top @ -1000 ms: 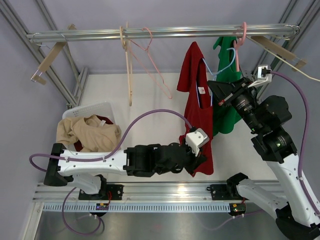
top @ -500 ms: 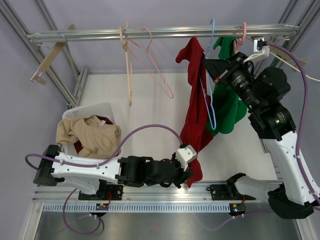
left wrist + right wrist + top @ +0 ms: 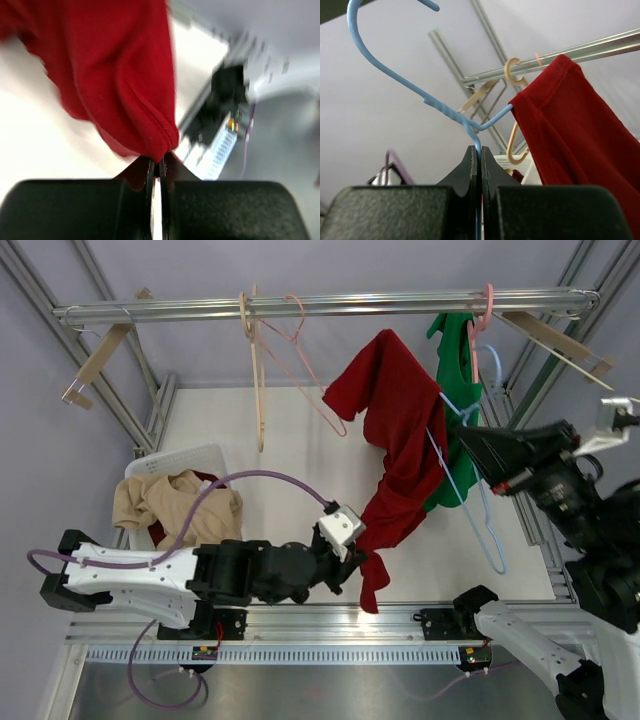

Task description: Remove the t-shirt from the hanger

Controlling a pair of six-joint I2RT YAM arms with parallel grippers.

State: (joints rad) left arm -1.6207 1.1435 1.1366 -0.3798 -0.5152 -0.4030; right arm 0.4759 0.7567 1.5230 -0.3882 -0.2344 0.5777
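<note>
Below rail (image 3: 300, 307): left hand (image 3: 159, 167) pinches red t-shirt (image 3: 125, 75) hem; right hand (image 3: 480, 155) clamps blue hanger (image 3: 445, 111) neck.

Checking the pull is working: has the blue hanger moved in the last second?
Yes. The blue hanger, held by the right gripper, has come away from the rail, down and to the right in the top view.

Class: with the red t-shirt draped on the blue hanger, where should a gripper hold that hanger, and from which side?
Grip the blue hanger at its twisted neck below the hook, coming from the side away from the red t-shirt. That wire is bare of cloth there; the right gripper is shut on it.
</note>
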